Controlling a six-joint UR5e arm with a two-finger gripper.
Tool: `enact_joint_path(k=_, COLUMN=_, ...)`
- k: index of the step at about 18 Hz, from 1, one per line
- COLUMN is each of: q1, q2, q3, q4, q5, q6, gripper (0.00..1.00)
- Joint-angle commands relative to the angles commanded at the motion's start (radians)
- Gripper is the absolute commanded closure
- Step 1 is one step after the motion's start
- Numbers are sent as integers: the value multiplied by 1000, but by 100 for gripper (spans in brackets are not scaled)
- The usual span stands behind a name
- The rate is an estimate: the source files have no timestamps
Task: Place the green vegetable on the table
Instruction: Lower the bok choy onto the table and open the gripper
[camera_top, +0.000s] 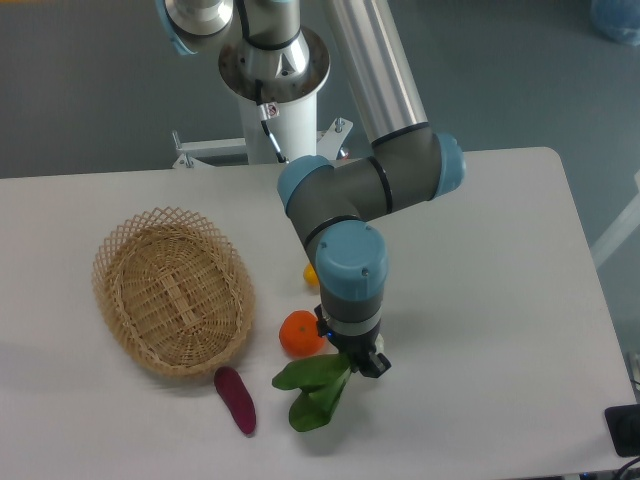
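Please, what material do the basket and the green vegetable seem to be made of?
The basket looks like woven wicker, matte tan: crossing strands and an open looped rim show. The green vegetable, hanging from the gripper, seems soft, maybe fabric or thin plastic: its leaves droop limply, with a slight sheen.

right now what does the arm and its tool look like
The arm has grey jointed housings with light-blue round end caps and a silver metal tube segment. A white pedestal carries its base, with a thin dark cable running down it. The tool is small, black and mostly hidden.

floor (90, 90): grey-blue, plain | far right corner: blue bag (615, 20) | light: even
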Motion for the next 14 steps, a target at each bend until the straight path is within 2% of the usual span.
enact_joint_path(k=1, q1=-2, q2=0, q3=2, q4=0, q5=0, q6=-2, gripper=14)
enact_joint_path(k=3, q1=-2, q2=0, q3=3, q4=20, q5=0, q6=-3, gripper=0)
enact_joint_path(k=5, q1=-3, q2=0, q3=5, q4=37, q5=2, q6=-5, gripper=0)
enact_joint_path(k=10, q1=0, q2=5, q3=21, q4=37, q5=2, q6=-6, gripper=0)
enact_joint_path(k=14, q1=21, q2=2, q3=83, q4=34, q5=6, q6=-6, gripper=0)
